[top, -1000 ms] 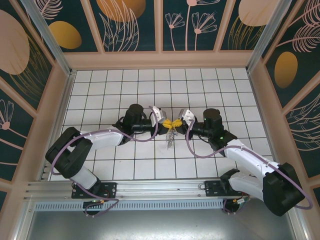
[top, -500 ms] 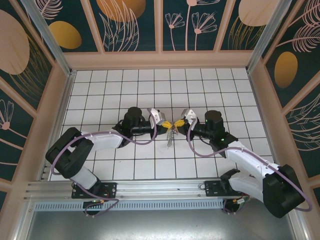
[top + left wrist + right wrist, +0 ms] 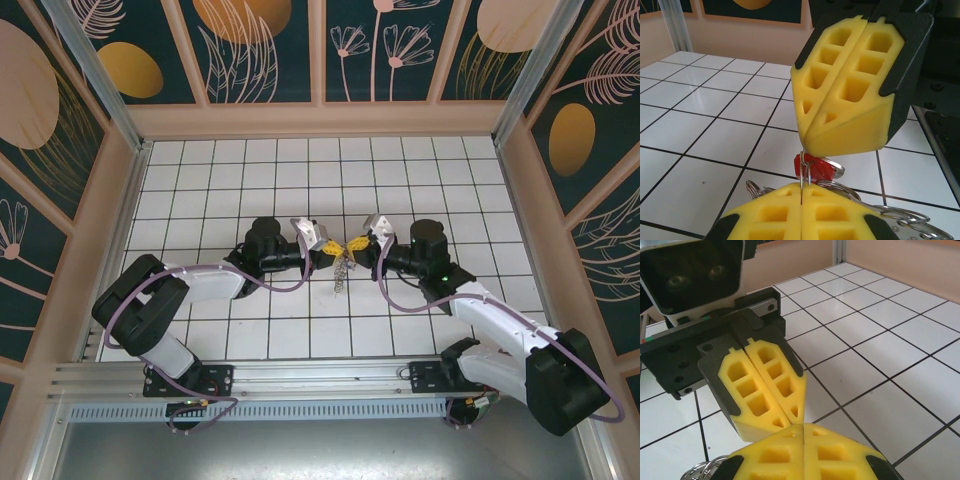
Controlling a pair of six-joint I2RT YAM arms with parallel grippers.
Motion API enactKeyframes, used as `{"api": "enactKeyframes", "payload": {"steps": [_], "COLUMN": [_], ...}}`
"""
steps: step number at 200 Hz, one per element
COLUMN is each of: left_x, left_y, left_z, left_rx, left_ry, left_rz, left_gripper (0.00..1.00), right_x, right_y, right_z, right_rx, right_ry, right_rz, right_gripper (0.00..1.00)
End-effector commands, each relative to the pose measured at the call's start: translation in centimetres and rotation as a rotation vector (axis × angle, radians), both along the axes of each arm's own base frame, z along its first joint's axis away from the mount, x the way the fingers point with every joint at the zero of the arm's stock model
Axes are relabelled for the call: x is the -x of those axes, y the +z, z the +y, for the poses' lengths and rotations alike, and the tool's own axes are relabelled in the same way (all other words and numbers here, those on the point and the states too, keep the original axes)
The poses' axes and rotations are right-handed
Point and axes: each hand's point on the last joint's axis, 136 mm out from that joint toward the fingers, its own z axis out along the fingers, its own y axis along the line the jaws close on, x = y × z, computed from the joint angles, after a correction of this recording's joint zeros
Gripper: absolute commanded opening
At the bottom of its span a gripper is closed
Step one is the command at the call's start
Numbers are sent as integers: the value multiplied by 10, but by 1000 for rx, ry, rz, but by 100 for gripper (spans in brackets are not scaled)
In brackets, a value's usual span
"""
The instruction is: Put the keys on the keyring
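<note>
My left gripper (image 3: 326, 247) and right gripper (image 3: 358, 247) meet tip to tip over the middle of the tiled floor, both shut. In the left wrist view a thin wire of the keyring (image 3: 807, 170) runs from the seam of my left gripper (image 3: 801, 192) up into the seam of the right gripper's yellow fingers (image 3: 850, 95). A red key (image 3: 816, 167) hangs right behind that wire. The ring's silvery dangling pieces (image 3: 342, 272) hang below the tips. In the right wrist view my right gripper (image 3: 803, 432) touches the left gripper's fingers (image 3: 765, 385).
White tiled floor (image 3: 230, 180) lies open on all sides of the grippers. Peach walls with patterned panels (image 3: 320, 118) enclose it. A metal rail (image 3: 300, 375) runs along the near edge by the arm bases. Loose silvery loops (image 3: 705, 471) show at the lower left.
The left gripper has closed, the right stays shut, and they stay tip to tip. The pair has turned a little and the hanging bunch has stayed at about the same height.
</note>
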Motion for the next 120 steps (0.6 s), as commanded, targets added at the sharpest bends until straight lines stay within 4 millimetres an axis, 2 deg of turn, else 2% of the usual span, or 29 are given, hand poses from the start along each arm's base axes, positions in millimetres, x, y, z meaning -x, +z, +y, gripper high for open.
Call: {"api": "enactKeyframes", "payload": {"steps": [1,83,120], "left_x": [-1,-3,-6], "left_y": [-5,9,7], "left_z": [0,-5,-6], "left_rx": [-24,-16,-44], "left_ry": [-8,-20,-23], "left_rz": [6,0,11], "left_gripper": [9,22,24], "right_x": [-3,0,2], "right_y": [34,29,26], "right_z": [8,10,12], "right_rx": [-41,-10,-4], "right_ry": [37,62,72], "right_rz": [-103,-102,-97], "right_gripper": [0,0,0]}}
